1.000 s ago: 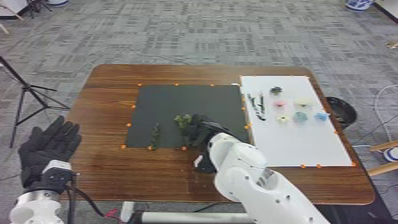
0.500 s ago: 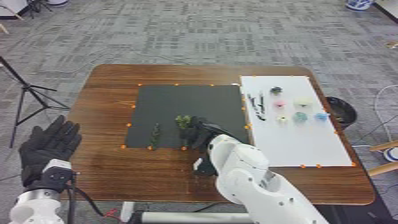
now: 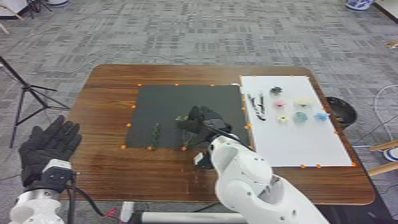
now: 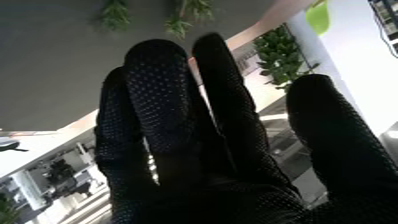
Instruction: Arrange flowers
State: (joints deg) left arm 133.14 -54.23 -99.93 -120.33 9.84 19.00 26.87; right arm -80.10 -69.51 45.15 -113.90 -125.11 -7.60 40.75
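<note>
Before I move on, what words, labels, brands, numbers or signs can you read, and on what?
None that I can read.
White patch at the wrist of the right hand: any print is too small to read.
Right arm: small dark marks, too small to read.
White sheet: no lettering I can make out.

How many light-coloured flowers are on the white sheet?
5: a pink flower and a cream flower farther back; nearer the robot, from left to right, a yellow flower, a pale teal flower and a light blue flower.
</note>
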